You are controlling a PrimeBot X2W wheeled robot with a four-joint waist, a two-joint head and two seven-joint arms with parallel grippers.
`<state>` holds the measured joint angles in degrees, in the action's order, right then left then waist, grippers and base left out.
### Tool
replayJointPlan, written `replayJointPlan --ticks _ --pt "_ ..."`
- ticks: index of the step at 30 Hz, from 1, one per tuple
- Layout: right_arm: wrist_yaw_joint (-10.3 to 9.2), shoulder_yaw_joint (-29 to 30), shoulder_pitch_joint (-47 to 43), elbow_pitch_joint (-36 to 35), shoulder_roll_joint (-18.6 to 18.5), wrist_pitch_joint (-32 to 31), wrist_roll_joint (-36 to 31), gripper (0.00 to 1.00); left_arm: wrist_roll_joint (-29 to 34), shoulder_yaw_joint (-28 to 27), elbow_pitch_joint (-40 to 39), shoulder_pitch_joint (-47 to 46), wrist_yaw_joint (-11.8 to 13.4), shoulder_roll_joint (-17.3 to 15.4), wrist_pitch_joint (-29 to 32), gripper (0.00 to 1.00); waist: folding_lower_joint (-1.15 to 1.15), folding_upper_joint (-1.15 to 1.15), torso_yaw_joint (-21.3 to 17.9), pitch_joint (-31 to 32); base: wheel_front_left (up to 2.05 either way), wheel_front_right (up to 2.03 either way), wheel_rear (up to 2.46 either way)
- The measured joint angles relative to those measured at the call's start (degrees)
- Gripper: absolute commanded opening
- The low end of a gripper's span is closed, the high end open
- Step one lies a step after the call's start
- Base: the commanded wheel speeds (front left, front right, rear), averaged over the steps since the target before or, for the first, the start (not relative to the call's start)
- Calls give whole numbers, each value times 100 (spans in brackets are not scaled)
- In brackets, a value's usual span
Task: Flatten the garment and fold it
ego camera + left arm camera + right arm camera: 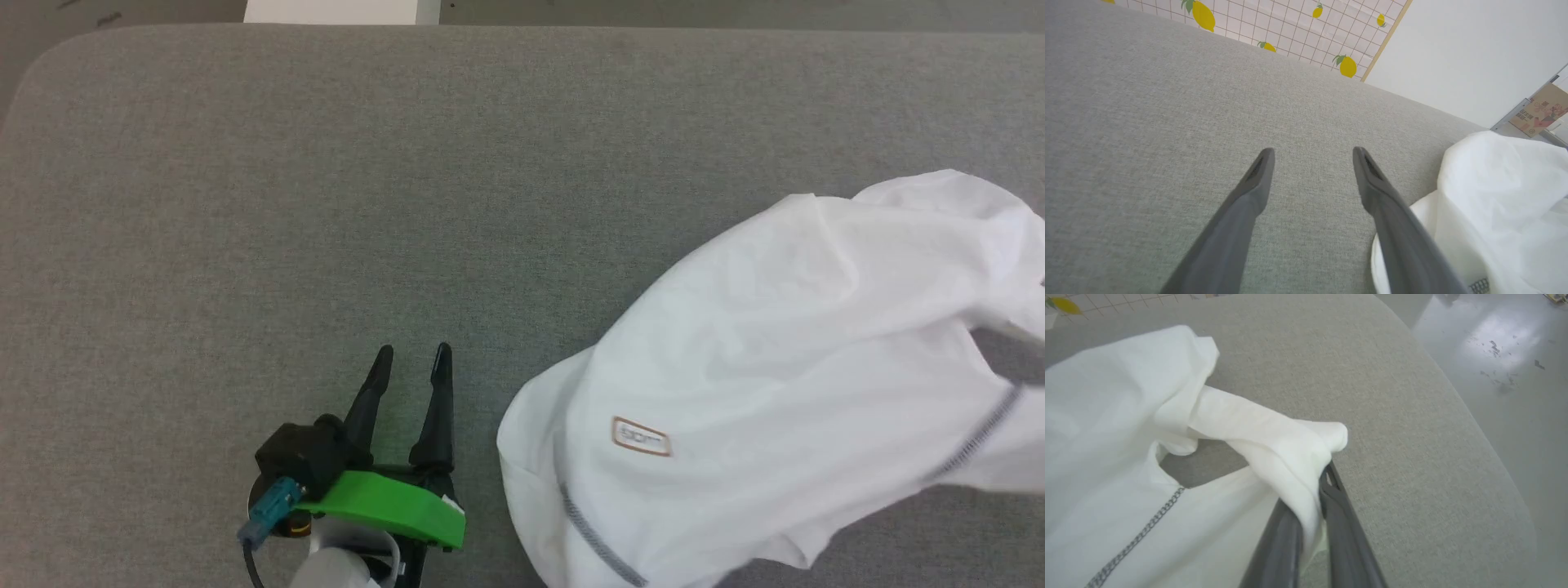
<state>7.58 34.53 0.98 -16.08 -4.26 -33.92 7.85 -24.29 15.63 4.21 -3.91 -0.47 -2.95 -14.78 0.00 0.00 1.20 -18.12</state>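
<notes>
grey fabric covered the wide table (326,163) in the head view, and a white box (335,10) showed beyond its far edge. the shirt (775,343) lay crumpled on the right part of the table, with its small brown patch (641,437) facing up. the left gripper (413,353) was at the lower middle, just beside the shirt's left edge, with its two fingers apart and nothing between them.

in the left wrist view these fingers stood wide over bare table. the shirt was heaped to their right, close to the right finger. a wall with lemons (1290,28) stood behind.

in the right wrist view the right gripper (1318,484) was closed on a bunched fold of the shirt, near the table's right rim, and the rest of the cloth ran away to the left of the jaws. so the shirt seemed to lie with its long side across the table, between both arms. the right arm had one end, and the left arm was nearer to the free end by the patch. i think that end is what the next pull needs.
</notes>
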Motion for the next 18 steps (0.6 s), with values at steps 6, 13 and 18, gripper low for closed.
replayJointPlan --ticks 6,13,18 --pt "0 806 -483 856 104 388 -787 0 0 -14 27 7 0 -1 0 100 0 0 77 39 0 0 0" --pt "0 791 -263 1875 132 1094 -1182 34 9 -30 87 34 -1 -1 0 100 0 0 45 119 0 0 0" --pt "0 515 29 1818 143 1371 -1051 100 18 -24 94 34 -2 -1 0 100 0 0 -14 187 0 0 0"
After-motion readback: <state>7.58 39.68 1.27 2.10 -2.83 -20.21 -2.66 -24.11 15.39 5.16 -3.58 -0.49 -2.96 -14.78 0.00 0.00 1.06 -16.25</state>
